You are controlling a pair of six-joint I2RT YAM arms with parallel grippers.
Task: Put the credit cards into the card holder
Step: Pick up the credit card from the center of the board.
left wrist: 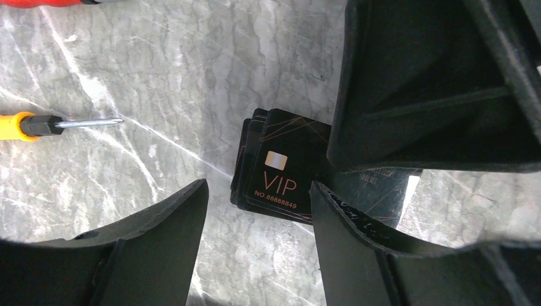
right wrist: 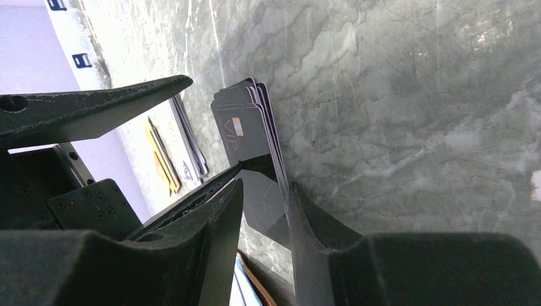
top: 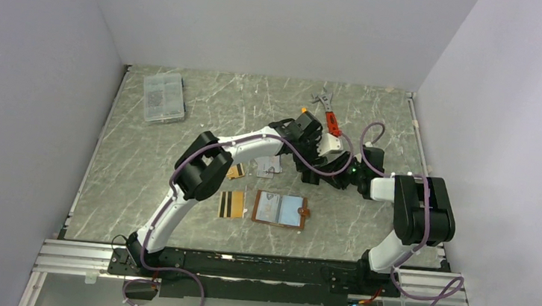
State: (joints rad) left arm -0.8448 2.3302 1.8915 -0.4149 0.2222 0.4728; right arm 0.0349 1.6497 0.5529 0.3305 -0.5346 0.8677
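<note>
A stack of black credit cards (left wrist: 281,169) marked VIP is tilted up off the table. It is seen at a slant in the right wrist view (right wrist: 245,121). My right gripper (right wrist: 266,185) is open around the stack's lower end. The cards lean on one finger and a gap shows at the other. My left gripper (left wrist: 259,183) is open just short of the stack, one fingertip near its corner. Both grippers meet at mid-table (top: 320,158) and hide the stack there. The tan card holder (top: 280,209) lies open nearer the front. A gold, black-striped card (top: 231,204) lies to its left. Orange (top: 236,171) and silver (top: 269,168) cards lie behind it.
A yellow-handled screwdriver (left wrist: 25,125) lies on the marble just behind the grippers. A red-handled wrench (top: 329,114) lies behind them. A clear plastic box (top: 163,98) sits at the back left. Walls close in the table on three sides.
</note>
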